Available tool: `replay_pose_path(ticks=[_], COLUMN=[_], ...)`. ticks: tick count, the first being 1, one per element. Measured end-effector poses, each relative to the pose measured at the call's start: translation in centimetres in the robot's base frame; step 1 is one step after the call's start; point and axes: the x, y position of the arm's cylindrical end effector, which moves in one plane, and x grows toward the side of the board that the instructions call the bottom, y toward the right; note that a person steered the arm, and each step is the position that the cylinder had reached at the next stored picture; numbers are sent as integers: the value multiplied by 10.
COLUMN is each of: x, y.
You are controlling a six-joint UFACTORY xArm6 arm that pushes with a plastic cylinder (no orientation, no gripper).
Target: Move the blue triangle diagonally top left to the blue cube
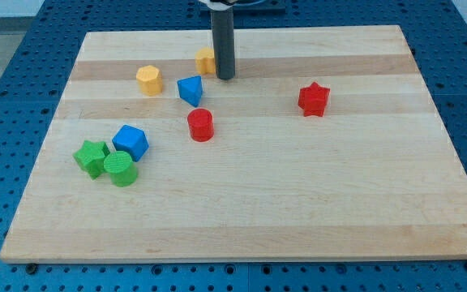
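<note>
The blue triangle (190, 89) lies on the wooden board, left of centre toward the view's top. The blue cube (130, 142) sits lower and to the left of it, touching a green star (92, 157) and a green cylinder (121, 169). My tip (224, 77) rests on the board up and to the right of the blue triangle, a small gap apart from it. The rod partly hides a yellow block (206, 59) just to its left.
A yellow hexagonal block (148, 79) lies left of the blue triangle. A red cylinder (200, 125) stands just below the triangle. A red star (314, 99) sits at the right. The board's edge (242, 258) borders a blue perforated table.
</note>
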Motion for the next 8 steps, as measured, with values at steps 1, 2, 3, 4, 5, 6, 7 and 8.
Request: replay_pose_path(ticks=[1,2,3,4,5,6,7,8], x=[17,44,52,44,32,22,20,20], y=[-4,-6,-15,-30,-30,-30,-30,-38])
